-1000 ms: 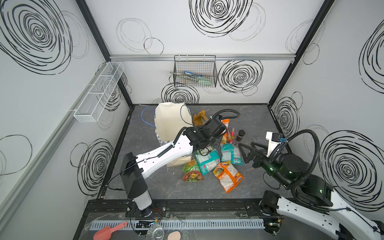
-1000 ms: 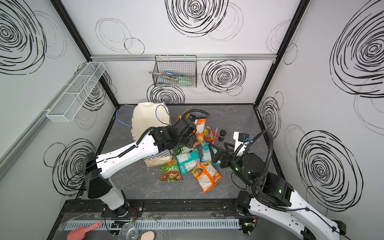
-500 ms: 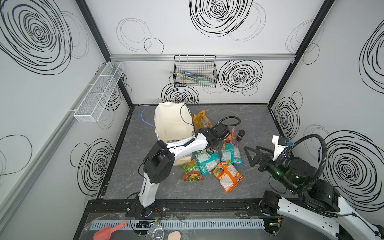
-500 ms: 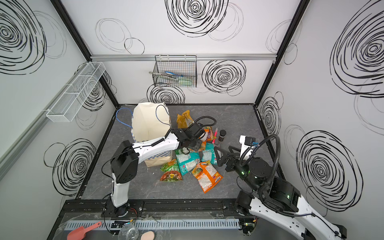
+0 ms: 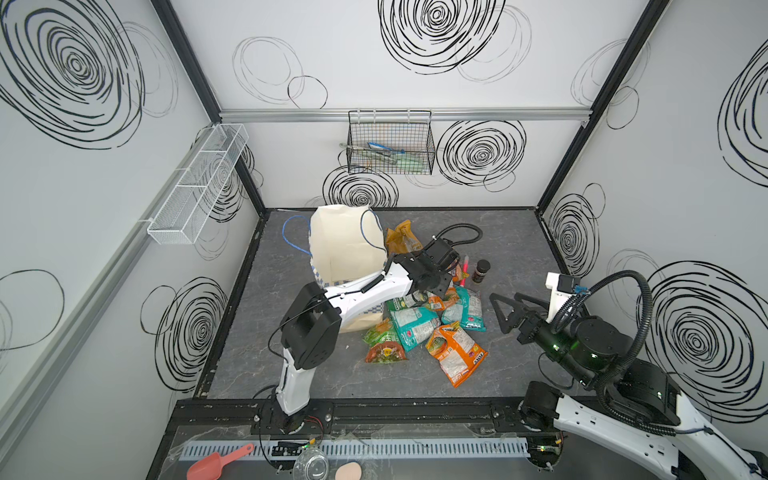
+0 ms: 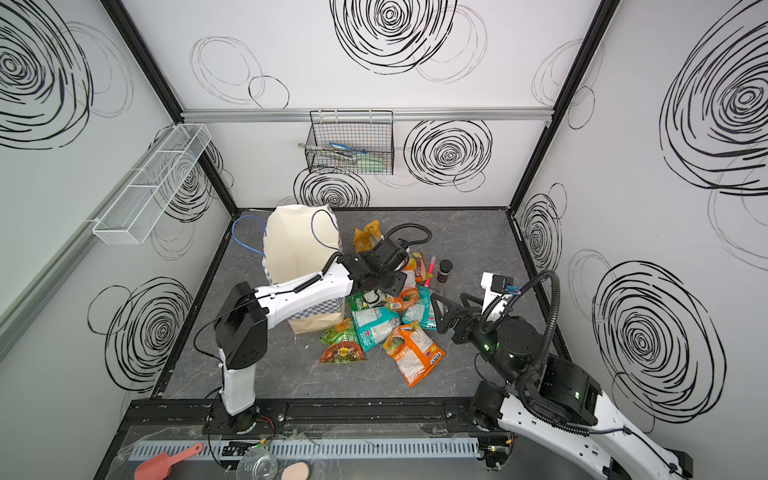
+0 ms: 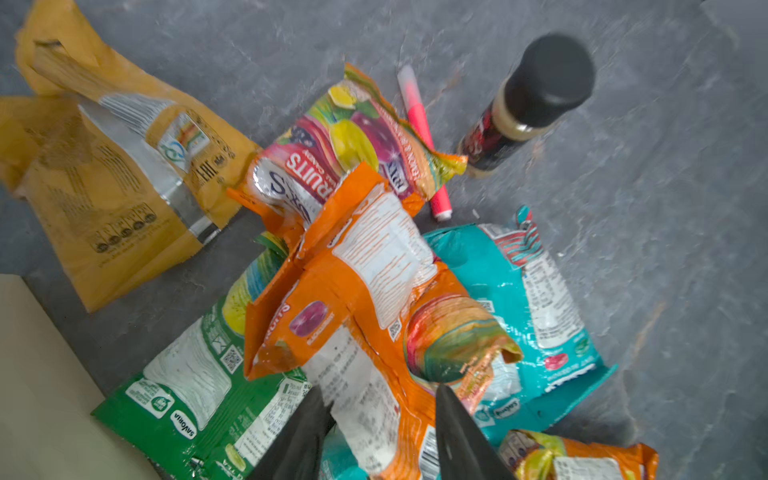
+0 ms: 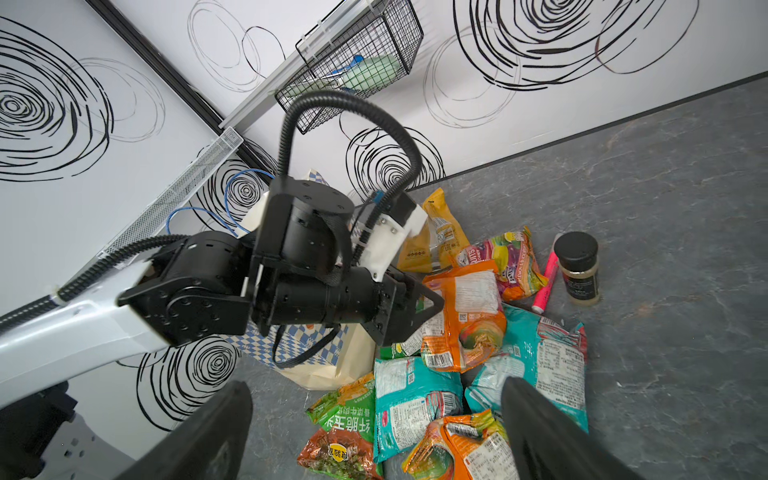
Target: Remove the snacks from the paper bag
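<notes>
- Left end effector (image 7: pixel 380 392): low over the heap of snacks, jaws standing apart. The end of an orange packet (image 7: pixel 353 299) lies between them, and the packet itself rests on the heap. I cannot tell whether the fingers (image 7: pixel 457 432) touch the film.
- Orange packet: judged light, crinkly and slick, with soft, puffed sides. It is best taken at a flat crimped end seam or a corner, since a squeeze on the belly may crush the contents or let it slide out.
- Neighbouring snacks: a multicoloured packet (image 7: pixel 353 141), a green packet (image 7: pixel 195 386) and a teal packet (image 7: pixel 532 291) lie overlapping on the tabletop (image 5: pixel 291 353), just beside the bag's base. A mustard-yellow packet (image 5: pixel 401 237) lies apart from them, behind the heap. A larger orange packet (image 5: pixel 457 353) lies at the near edge.
- Right end effector (image 8: pixel 374 384): jaws wide apart, empty, hovering near the heap's right side.
- Paper bag (image 5: pixel 345 245): standing with its mouth open. No packet shows in the cream interior, though the left arm hides its lower part. Emptying looks nearly or fully done.
- Not snacks: a red marker (image 7: pixel 419 124) and a dark-capped jar (image 7: pixel 523 108), beside the heap.
</notes>
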Controlling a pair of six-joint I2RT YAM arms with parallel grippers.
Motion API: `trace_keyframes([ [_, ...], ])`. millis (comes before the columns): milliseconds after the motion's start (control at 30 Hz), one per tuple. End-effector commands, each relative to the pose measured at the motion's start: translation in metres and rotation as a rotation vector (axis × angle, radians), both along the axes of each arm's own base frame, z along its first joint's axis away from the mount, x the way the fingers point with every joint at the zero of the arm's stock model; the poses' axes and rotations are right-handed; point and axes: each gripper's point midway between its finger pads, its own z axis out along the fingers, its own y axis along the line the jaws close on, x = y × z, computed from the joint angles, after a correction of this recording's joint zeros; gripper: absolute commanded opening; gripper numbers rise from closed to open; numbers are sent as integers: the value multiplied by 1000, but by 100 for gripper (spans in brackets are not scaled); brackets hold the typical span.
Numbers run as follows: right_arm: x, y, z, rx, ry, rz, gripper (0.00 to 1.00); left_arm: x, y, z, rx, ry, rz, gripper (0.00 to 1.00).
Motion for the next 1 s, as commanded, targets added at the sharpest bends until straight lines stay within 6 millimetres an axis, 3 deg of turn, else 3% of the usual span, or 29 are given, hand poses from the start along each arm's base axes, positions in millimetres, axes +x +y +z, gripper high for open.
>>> trace_keyframes([
  [0, 5, 0, 2, 6, -22, -27, 97, -3, -1, 94, -143, -149, -8, 52],
  [167, 9, 5, -4, -9, -22, -32, 97, -36, 16, 179, -245, -309, -48, 75],
  [300, 12, 9, -7, -20, -26, -35, 97, -67, 42, 237, -339, -436, -58, 87],
  [467, 19, 12, -13, -62, -49, -54, 97, -91, 99, 281, -445, -563, 34, 100],
  [500, 21, 10, -17, -81, -59, -69, 97, -94, 113, 286, -463, -586, 64, 97],
  [633, 33, -2, -27, -174, -120, -170, 97, -105, 163, 283, -481, -653, 181, 96],
  [833, 59, -21, -35, -312, -210, -303, 97, -94, 247, 234, -360, -676, 417, 96],
  [967, 86, -43, -57, -325, -164, -375, 97, -88, 301, 217, -322, -693, 580, 96],
])
